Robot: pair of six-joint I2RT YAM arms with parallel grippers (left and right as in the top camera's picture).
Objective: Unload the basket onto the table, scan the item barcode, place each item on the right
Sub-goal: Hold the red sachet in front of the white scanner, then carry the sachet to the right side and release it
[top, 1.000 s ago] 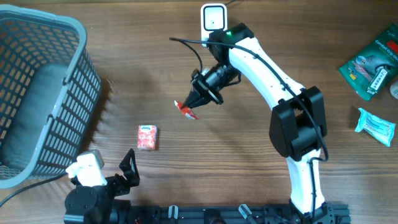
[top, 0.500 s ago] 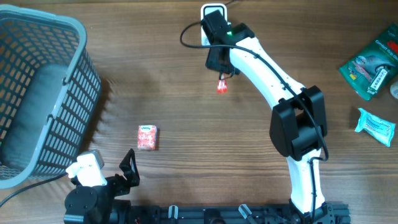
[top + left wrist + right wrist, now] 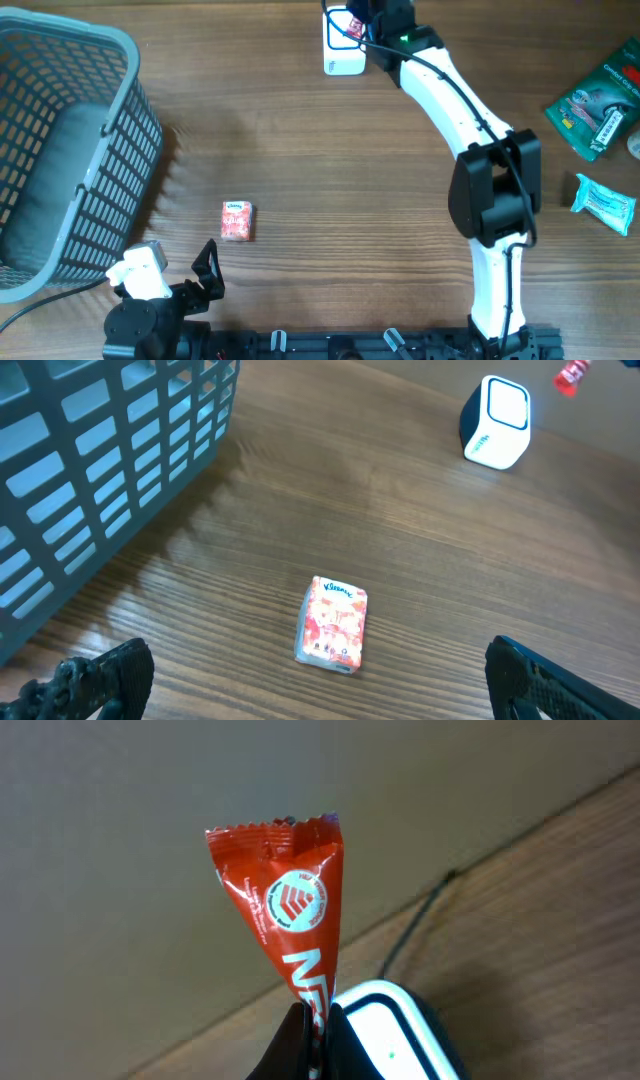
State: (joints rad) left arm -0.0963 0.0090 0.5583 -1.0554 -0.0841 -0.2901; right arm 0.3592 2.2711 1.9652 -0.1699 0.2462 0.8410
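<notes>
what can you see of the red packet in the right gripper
The red packet is a slim, glossy, foil-like sachet with a zigzag crimped end, a round white logo and partly hidden white lettering. The shut right gripper pinches its other end, holding it in the air by the white scanner; nothing else visibly touches it.

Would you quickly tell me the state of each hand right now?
Left hand: open, holding nothing.
Right hand: closed on a red sachet, held up by the white barcode scanner.
</notes>
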